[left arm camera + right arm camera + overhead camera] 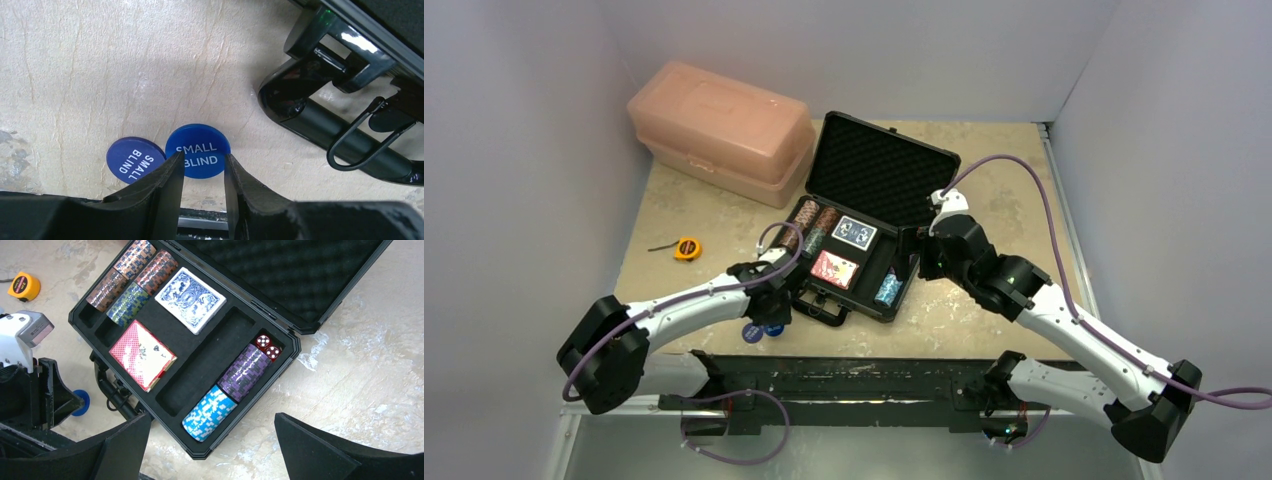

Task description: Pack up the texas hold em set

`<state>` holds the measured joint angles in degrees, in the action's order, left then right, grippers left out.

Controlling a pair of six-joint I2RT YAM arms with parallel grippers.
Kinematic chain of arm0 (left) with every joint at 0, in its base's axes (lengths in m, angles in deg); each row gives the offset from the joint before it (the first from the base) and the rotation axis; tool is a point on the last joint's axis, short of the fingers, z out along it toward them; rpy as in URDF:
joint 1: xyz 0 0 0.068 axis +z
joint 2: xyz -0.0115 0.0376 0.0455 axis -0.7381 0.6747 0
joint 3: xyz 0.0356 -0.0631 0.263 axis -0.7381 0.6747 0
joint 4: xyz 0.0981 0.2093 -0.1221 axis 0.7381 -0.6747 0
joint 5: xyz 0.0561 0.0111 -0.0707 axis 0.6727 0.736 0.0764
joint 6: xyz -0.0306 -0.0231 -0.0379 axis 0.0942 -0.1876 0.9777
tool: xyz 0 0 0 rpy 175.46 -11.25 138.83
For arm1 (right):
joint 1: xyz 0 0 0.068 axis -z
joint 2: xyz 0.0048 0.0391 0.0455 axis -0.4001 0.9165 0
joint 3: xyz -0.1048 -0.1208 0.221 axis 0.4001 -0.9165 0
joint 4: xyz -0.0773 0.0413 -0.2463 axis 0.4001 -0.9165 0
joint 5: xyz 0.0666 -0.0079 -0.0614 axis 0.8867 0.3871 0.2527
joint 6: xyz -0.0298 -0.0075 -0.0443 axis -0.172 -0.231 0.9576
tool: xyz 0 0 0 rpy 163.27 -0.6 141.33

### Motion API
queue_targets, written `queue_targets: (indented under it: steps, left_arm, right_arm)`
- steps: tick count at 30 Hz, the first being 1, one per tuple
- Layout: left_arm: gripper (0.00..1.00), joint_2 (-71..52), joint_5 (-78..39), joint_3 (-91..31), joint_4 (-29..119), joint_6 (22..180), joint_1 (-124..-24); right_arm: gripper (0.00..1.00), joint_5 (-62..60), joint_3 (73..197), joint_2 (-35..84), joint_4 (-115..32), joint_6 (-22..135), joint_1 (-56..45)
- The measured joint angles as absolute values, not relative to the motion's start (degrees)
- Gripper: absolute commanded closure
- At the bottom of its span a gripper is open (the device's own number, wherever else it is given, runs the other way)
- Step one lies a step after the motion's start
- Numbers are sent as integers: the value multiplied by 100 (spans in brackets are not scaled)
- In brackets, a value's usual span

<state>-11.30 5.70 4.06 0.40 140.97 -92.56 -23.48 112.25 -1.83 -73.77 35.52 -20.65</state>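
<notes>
The black briefcase (879, 170) lies open at mid-table with its lid up. In the right wrist view its foam slots (200, 372) hold chip stacks (131, 282), a blue deck (190, 299), a red deck (142, 354), a purple stack (245, 371), a cyan stack (210, 412) and red dice (267, 346). Two blue "SMALL BLIND" discs (198, 149) (132, 160) lie on the table in front of the case handle (320, 125). My left gripper (202, 161) is mostly closed, its fingertips over the near edge of the right disc. My right gripper (212, 440) is wide open and empty above the case's near right corner.
A large pink plastic box (722, 130) stands at the back left. A small yellow tape measure (687, 248) lies left of the case. Walls close in the table on the left, back and right.
</notes>
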Motion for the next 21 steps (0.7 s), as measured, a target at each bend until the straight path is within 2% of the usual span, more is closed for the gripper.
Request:
queue_targets:
  steps: [21]
  left_arm:
    - [68,-1799,560,312,-469,13949,-9309]
  right_arm:
    - [1,-2195,11225,-148,-7373,3423,-2065]
